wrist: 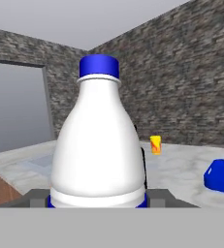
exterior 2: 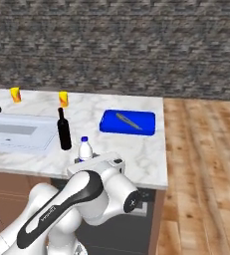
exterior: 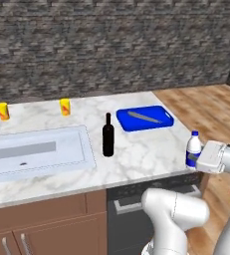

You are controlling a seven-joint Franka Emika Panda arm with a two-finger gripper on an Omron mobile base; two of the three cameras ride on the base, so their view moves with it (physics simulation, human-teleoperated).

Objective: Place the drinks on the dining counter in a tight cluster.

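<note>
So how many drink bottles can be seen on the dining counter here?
1. The black wine bottle stands mid-counter, right of the sink. The white bottle is held up in front of the counter, between the gripper fingers. Any third bottle may be hidden.

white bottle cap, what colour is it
Blue; the white bottle cap shows best in the hand view.

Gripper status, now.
Gripper: closed on the white bottle, in front of the counter.
</note>
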